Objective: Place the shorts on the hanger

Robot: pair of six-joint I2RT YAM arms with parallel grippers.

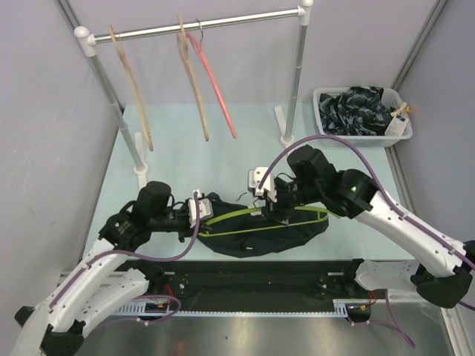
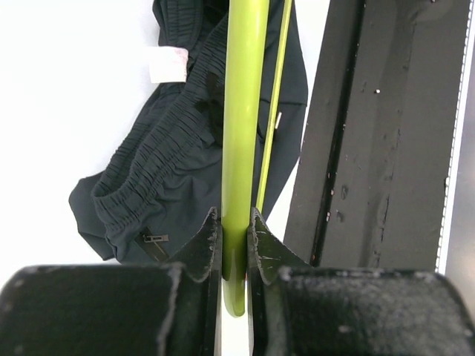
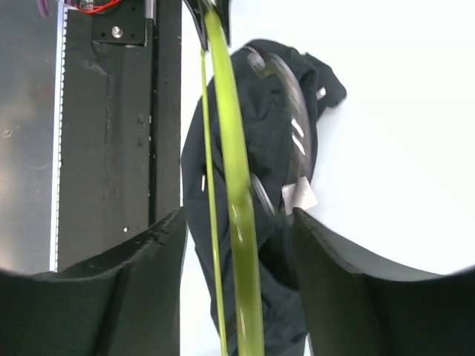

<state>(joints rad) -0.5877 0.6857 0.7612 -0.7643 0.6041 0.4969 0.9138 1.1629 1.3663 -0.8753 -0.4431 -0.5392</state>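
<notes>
Two jobs here: your left claw (image 2: 234,222) pinches one end of the stiff, light lime-green hanger (image 2: 245,111), your right claw (image 3: 237,221) gapes astride its bar, and the limp navy shorts (image 1: 252,241) beneath on the counter (image 1: 245,159) want grabbing by the waistband.

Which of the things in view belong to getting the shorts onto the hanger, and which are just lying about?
Part of the job:
shorts on the table
lime-green hanger, clamped by the left gripper, passing between the open right gripper

Just lying about:
two wooden hangers and a pink hanger on the rail
white basket of dark clothes
</notes>
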